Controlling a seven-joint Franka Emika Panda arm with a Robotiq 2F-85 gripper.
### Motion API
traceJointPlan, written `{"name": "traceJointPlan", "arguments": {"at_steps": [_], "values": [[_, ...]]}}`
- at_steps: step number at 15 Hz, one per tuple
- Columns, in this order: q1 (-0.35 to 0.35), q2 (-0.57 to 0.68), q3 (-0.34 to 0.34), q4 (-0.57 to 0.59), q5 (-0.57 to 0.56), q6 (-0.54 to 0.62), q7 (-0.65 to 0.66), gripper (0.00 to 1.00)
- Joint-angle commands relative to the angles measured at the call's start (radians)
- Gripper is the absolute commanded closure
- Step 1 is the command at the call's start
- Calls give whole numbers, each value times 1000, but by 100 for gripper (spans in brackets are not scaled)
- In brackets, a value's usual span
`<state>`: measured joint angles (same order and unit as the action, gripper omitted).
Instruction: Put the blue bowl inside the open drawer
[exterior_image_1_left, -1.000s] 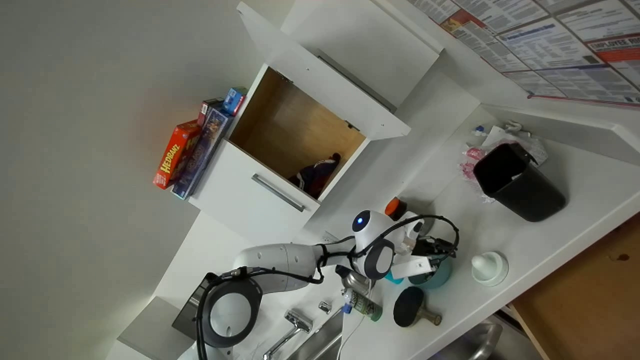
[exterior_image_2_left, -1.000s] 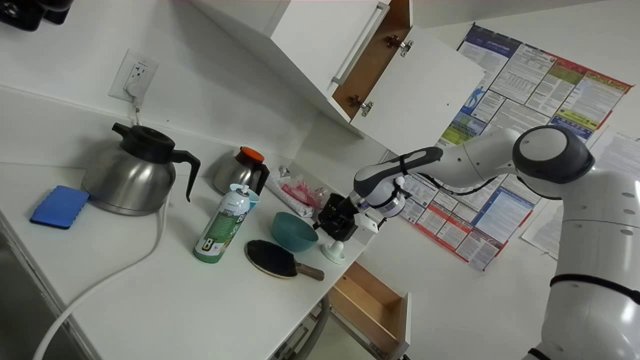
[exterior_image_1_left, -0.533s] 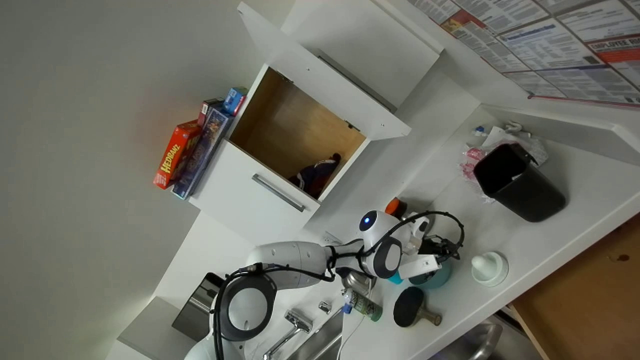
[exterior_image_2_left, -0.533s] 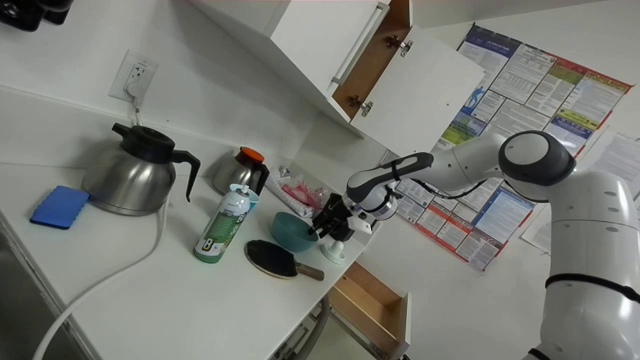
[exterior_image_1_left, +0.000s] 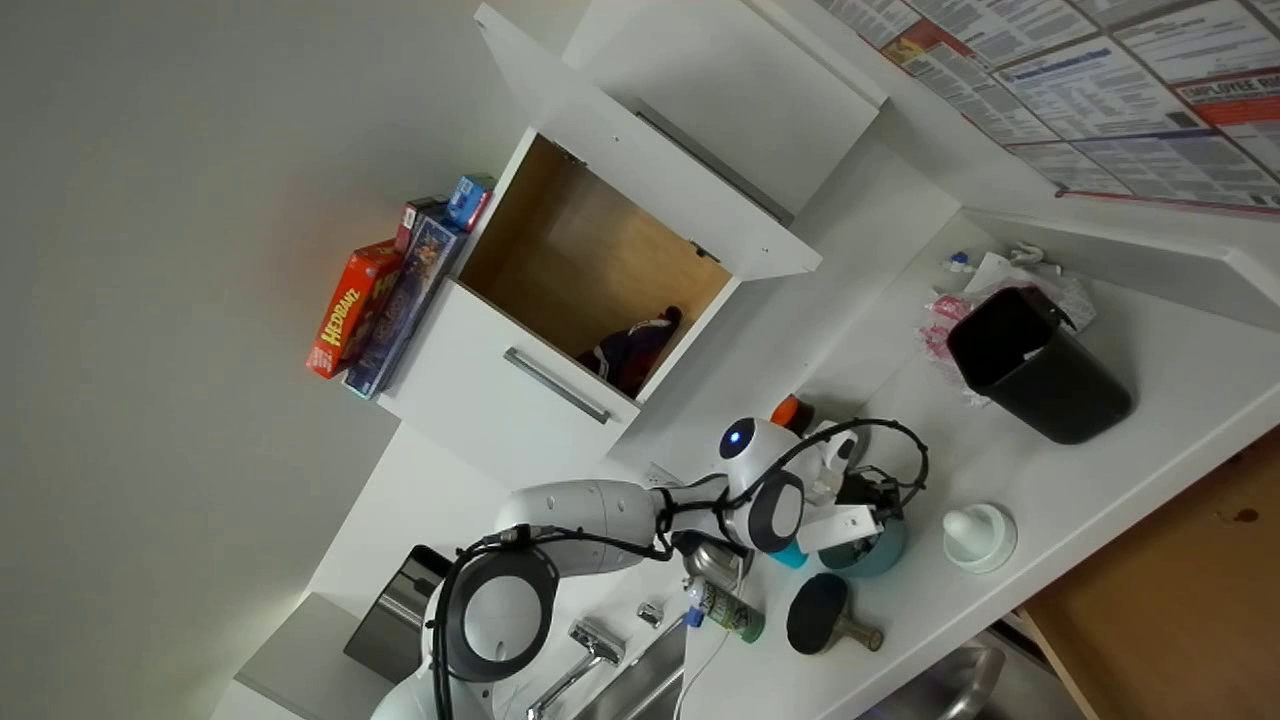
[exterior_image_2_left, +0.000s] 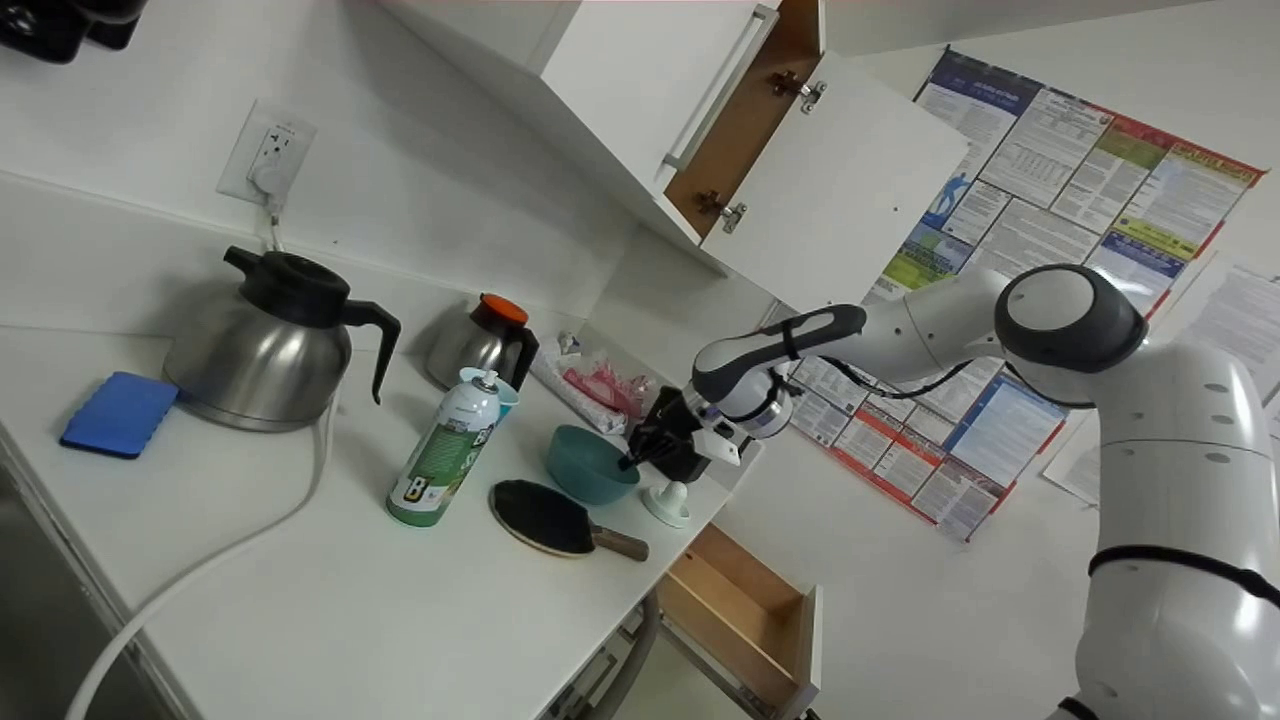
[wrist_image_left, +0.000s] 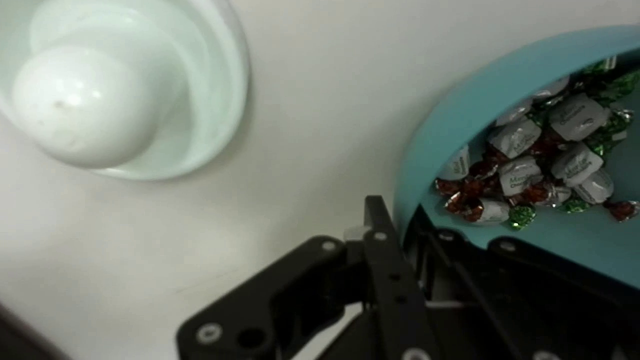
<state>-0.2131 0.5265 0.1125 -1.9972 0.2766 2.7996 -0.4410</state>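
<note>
At the back edge of the white bench (exterior_image_2_left: 330, 610), a black-lidded steel carafe (exterior_image_2_left: 262, 357) is standing left of an orange-lidded steel carafe (exterior_image_2_left: 466, 347), and a green-and-white cylindrical spray can (exterior_image_2_left: 441, 460) is standing before them. Nearer the front edge, a round black wooden-handled paddle (exterior_image_2_left: 543, 516) is lying left of a round teal-blue bowl (exterior_image_2_left: 588, 474); foil-wrapped candies (wrist_image_left: 518, 175) are resting inside. The black gripper (wrist_image_left: 397, 205) is straddling the bowl's right rim. Right of these, a round whitish-teal dish (wrist_image_left: 219, 107) is sitting close to the front edge, and a tall black square container (exterior_image_1_left: 1080, 388) is standing near the right edge. Below the front edge, the white-and-wood drawer (exterior_image_2_left: 750, 605) is jutting out.
</note>
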Motion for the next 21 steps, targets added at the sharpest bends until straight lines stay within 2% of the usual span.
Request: {"name": "traceJointPlan", "arguments": {"at_steps": [1, 5, 9, 11, 16, 21], "values": [[-23, 8, 26, 21, -25, -12, 23, 100], [-46, -50, 46, -15, -16, -64, -1, 99], [-158, -133, 142, -34, 100, -152, -110, 99], [-186, -165, 150, -31, 162, -199, -161, 99], [-172, -280, 43, -88, 201, -289, -202, 99], [-183, -389, -90, -182, 214, -300, -273, 99]]}}
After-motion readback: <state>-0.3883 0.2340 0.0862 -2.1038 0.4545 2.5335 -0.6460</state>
